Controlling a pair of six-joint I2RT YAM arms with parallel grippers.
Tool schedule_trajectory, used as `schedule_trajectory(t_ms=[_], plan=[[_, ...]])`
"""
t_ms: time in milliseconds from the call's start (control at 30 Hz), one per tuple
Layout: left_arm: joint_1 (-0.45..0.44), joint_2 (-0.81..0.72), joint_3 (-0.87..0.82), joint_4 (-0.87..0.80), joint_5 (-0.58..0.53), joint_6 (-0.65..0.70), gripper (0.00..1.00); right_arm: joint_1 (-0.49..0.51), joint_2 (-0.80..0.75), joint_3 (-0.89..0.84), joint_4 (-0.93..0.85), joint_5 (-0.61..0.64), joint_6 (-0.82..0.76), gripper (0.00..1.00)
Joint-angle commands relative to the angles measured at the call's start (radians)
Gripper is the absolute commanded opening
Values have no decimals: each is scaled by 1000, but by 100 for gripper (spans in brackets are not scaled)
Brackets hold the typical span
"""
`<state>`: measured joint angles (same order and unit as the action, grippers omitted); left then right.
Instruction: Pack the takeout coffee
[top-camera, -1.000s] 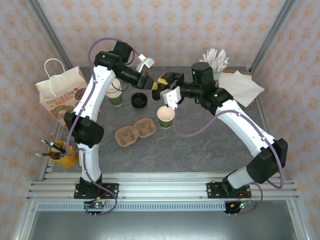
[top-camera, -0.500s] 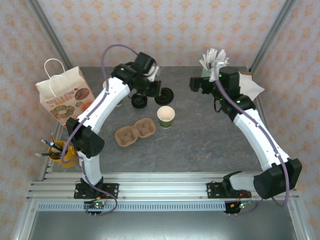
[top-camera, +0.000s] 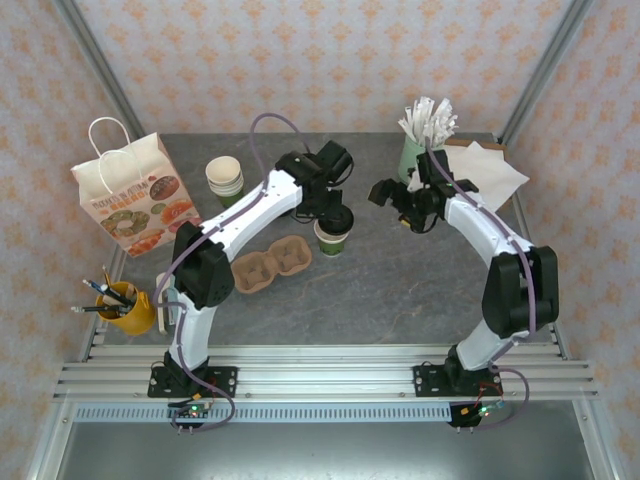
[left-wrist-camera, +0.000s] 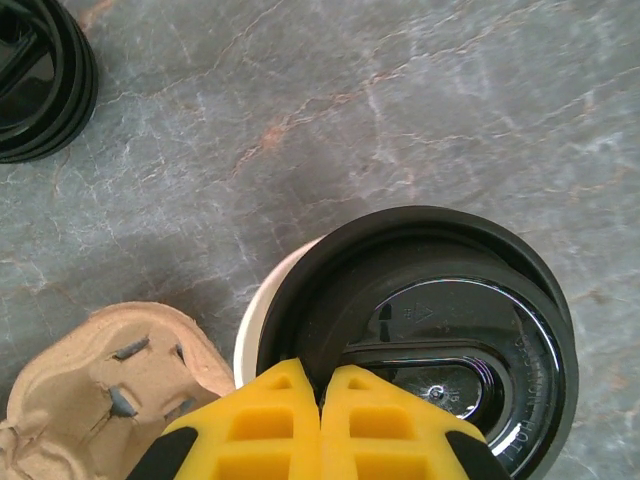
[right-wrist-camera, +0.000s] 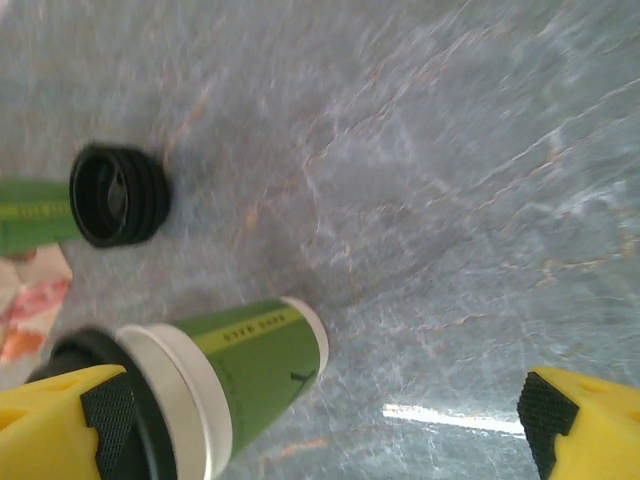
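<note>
The takeout coffee (top-camera: 331, 240), a green and cream paper cup, stands at mid-table beside the cardboard carrier. A black lid (left-wrist-camera: 440, 330) rests over its mouth, shifted a little so the cream rim (left-wrist-camera: 250, 325) shows on one side. My left gripper (left-wrist-camera: 322, 372) is shut, its yellow fingers pinching the lid's near rim; from above the left gripper (top-camera: 330, 208) sits right over the cup. My right gripper (top-camera: 392, 203) hangs to the right of the cup, apart from it. In the right wrist view the right gripper (right-wrist-camera: 320, 430) is wide open, with the cup (right-wrist-camera: 250, 365) near its left finger.
A two-cup cardboard carrier (top-camera: 270, 262) lies left of the cup. A stack of black lids (right-wrist-camera: 120, 195) sits behind it. A paper bag (top-camera: 130, 195), lidless cups (top-camera: 224, 178) and a yellow pen pot (top-camera: 125, 305) are on the left. The straw holder (top-camera: 420, 145) and napkins (top-camera: 485, 170) stand at the back right.
My left gripper brought a black lid from behind the cup down onto it. My right gripper opened wide and drew back to the right.
</note>
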<state>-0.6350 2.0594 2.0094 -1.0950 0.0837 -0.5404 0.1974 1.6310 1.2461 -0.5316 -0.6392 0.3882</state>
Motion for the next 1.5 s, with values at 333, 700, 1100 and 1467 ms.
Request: schedule_trajectory(t_ms=[333, 700, 1100, 1467], plan=[[4, -54, -65, 14, -64, -36, 0, 24, 12, -74, 49, -294, -135, 94], [4, -82, -140, 84, -20, -35, 0, 66, 120, 8, -35, -307, -181, 80], [17, -81, -135, 90, -8, -26, 0, 78, 126, 30, -36, -273, -178, 78], [17, -73, -145, 82, 26, -13, 0, 87, 151, 55, -59, -277, -194, 71]])
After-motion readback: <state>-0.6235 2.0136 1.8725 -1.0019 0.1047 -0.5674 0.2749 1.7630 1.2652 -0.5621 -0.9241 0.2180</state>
